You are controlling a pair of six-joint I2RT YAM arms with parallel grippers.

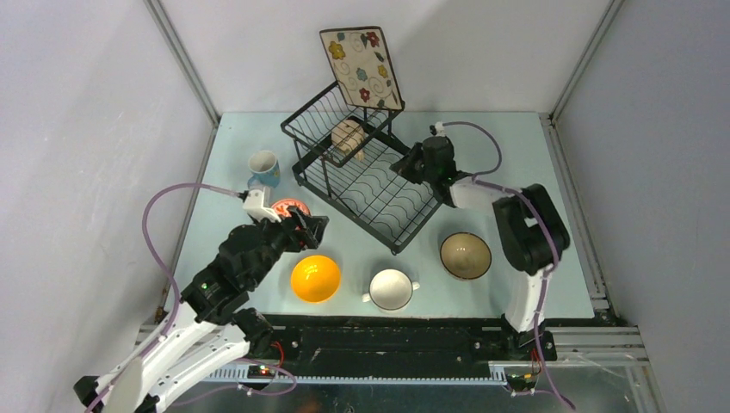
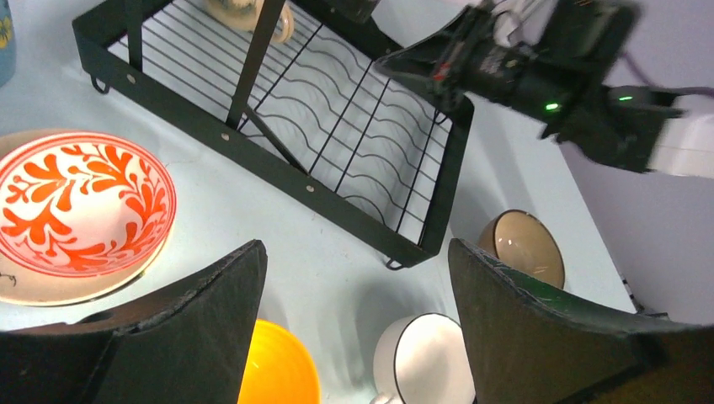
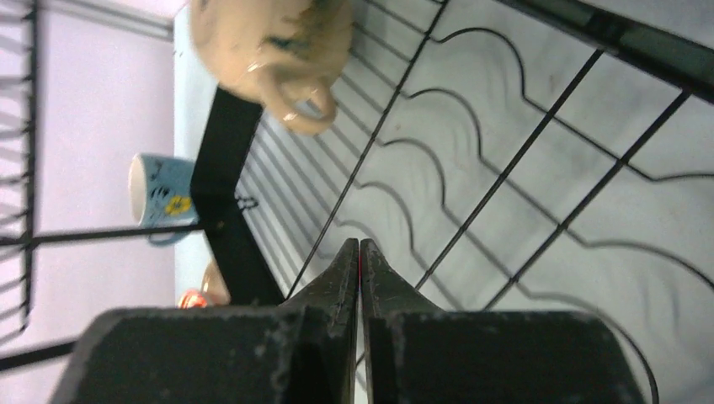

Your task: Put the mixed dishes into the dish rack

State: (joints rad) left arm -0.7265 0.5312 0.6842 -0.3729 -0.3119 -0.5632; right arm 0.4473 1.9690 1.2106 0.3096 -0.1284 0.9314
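Pale-blue desk (image 1: 551, 172) is seen carrying all items. Large black wire dish rack (image 1: 379, 194) is set diagonally at desk centre-far, w/ the raised basket section at the far-left end and the slotted flat tray section at the near-right end. The flat tray is seen bare but for the beige mug.

Square cream floral plate (image 1: 361, 67) is stood on edge at the basket's far side, tilted back, face twd the camera.

Four bowls are placed on the desk, outside the rack, all mouth-up:
- Orange-yellow bowl (image 1: 315, 278) is found near the front edge, left of centre.
- Tan bowl (image 1: 466, 255) is found near the rack's near-right corner, apart from it.
- White two-handled bowl (image 1: 391, 288) is found between those two.
- Red-patterned bowl (image 2: 80, 206) is found left of the rack. It is partly hidden by the left arm in the top view. A cream rim is seen under it, prob. the cream round plate (image 2: 50, 290).

Blue mug (image 1: 264, 168) is stood upright on the desk, just left of the rack. Beige mug (image 1: 348, 138) is lain on the flat tray, beneath the raised basket; exact pose can't be told.

Left pincer (image 2: 354, 252) is spread wide, nothing held, and is hung over bare desk between red-patterned bowl and orange-yellow bowl, facing the rack's near edge. Right pincer (image 3: 359, 244) is pressed together, nothing gripped, over the flat tray wires. Contact w/ the wires can't be told.
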